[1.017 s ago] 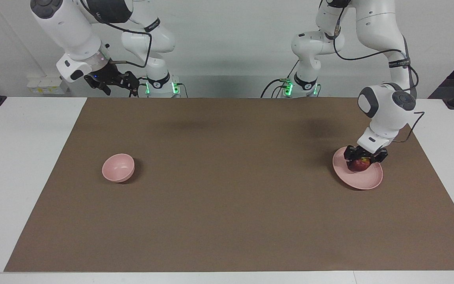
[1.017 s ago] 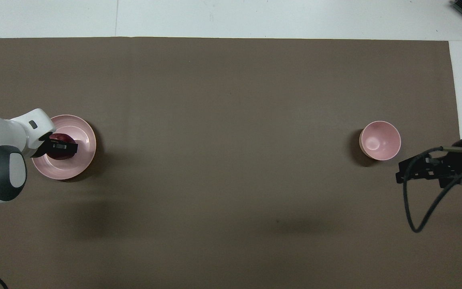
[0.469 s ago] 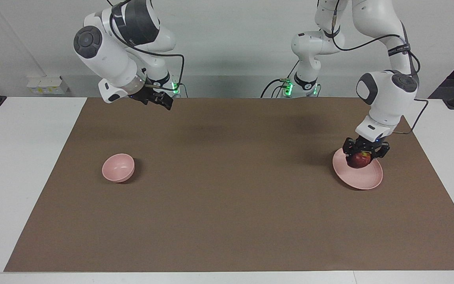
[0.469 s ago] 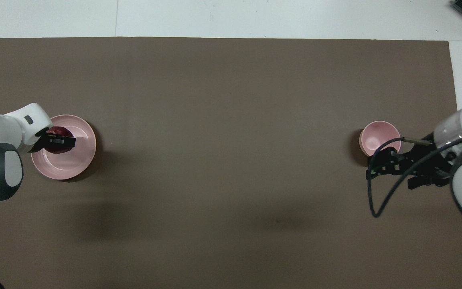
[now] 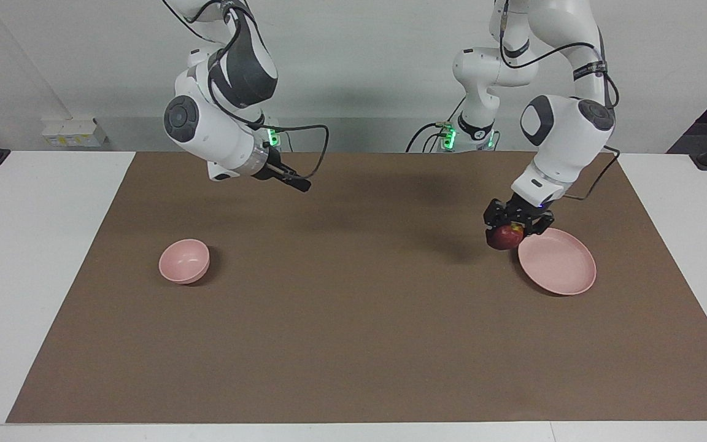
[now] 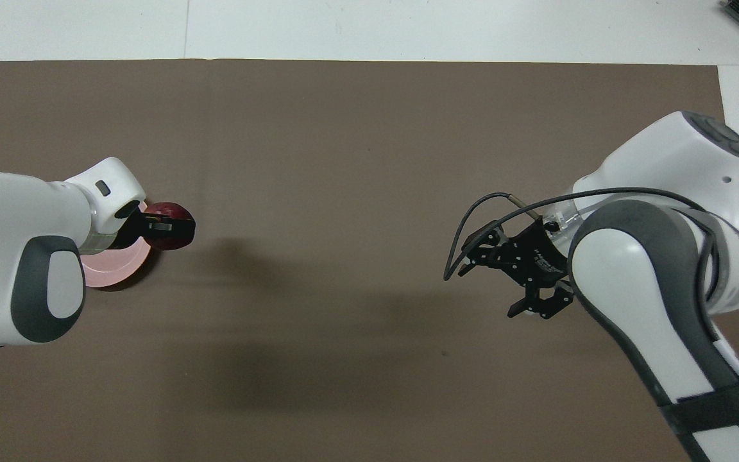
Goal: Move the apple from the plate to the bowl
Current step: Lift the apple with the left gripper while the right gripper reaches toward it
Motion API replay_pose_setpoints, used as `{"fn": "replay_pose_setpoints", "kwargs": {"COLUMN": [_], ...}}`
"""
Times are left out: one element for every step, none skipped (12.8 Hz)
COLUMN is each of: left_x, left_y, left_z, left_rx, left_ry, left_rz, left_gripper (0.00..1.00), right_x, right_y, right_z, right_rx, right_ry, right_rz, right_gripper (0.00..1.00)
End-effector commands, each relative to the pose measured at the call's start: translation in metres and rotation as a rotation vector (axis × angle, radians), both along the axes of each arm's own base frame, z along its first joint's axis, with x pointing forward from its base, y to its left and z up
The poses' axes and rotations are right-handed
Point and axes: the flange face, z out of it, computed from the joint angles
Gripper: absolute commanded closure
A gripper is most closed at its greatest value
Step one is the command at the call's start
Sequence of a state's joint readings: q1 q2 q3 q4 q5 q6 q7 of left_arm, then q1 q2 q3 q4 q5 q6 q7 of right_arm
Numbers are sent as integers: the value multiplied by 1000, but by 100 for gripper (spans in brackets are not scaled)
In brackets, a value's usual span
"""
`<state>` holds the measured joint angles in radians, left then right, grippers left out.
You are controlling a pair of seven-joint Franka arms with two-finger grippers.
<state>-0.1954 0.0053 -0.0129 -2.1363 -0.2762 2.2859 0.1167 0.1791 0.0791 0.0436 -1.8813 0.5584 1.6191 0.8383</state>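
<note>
I count one apple (image 5: 504, 237), one plate (image 5: 559, 265) toward the left arm's edge of the table, and one bowl (image 5: 184, 261) toward the right arm's edge. I have two grippers to work with, the left gripper (image 5: 516, 218) and the right gripper (image 5: 295, 182), and one brown mat (image 5: 366, 344) covering the table.

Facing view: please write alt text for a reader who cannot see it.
The left arm's tool holds the apple in the air beside the plate's rim, on the side toward the bowl. The plate lies bare on the brown mat. The right arm's tool hangs raised over the mat.
</note>
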Motion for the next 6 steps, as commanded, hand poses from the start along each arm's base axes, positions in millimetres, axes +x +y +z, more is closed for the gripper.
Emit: {"fn": "replay_pose_setpoints", "kwargs": {"left_x": [-8,-12,-16,-22,-30,-36], "left_y": [-41,-59,-76,-93,-111,-124], "left_z": [10,13,15,17,18,19], "left_rx": [-67,-101,-145,-183,-195,-199], "left_ry": [34,45,61,85,103,116], "left_rz": [58,63,71,96,108,121], "left_gripper": [100,100,100,100,100,100], "right_x": [-3,-1,-1,-2,-6,-5], "right_y": [3,10,15,19,31,35], "right_z": [-24,-32,-36,-46,-48,-53], "right_rx": [125,154,188,194,209,227], "right_ry": [68,98,156,204,219,257], "right_rz": [-154,-213,-305,-397,-457,-518], "right_gripper": [0,0,0,0,0,0]}}
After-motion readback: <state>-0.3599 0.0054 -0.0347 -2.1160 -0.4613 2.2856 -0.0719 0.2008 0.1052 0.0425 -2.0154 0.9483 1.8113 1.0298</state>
